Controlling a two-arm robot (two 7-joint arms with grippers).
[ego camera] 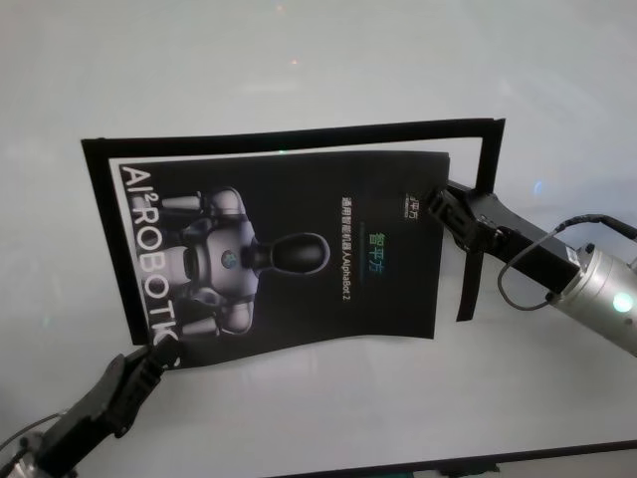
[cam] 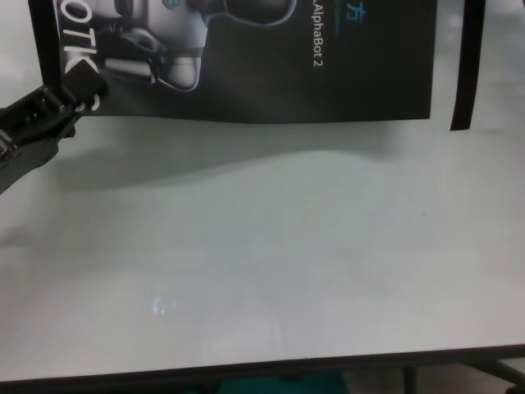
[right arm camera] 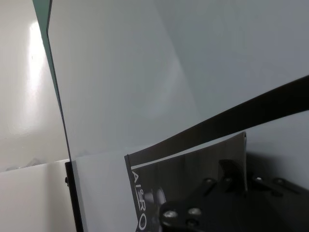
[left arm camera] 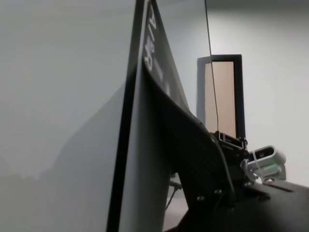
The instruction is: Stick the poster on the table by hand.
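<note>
The poster (ego camera: 299, 259) is a black glossy sheet with a white-grey robot figure and white letters. It hangs slightly above the white table (ego camera: 328, 70) and casts a shadow in the chest view (cam: 246, 164). My left gripper (ego camera: 151, 357) is shut on the poster's near left corner and also shows in the chest view (cam: 78, 86). My right gripper (ego camera: 438, 206) is shut on its far right corner. The poster's near edge sags between the two. The left wrist view shows the poster (left arm camera: 159, 96) edge-on. The right wrist view shows its lettered end (right arm camera: 193, 169).
Narrow black tape strips lie on the table around the poster: one along the far side (ego camera: 299, 136), one on the left (ego camera: 105, 239), one on the right (ego camera: 478, 229). The table's dark near edge (cam: 287, 365) runs below. A cable loop (ego camera: 518, 289) hangs from the right arm.
</note>
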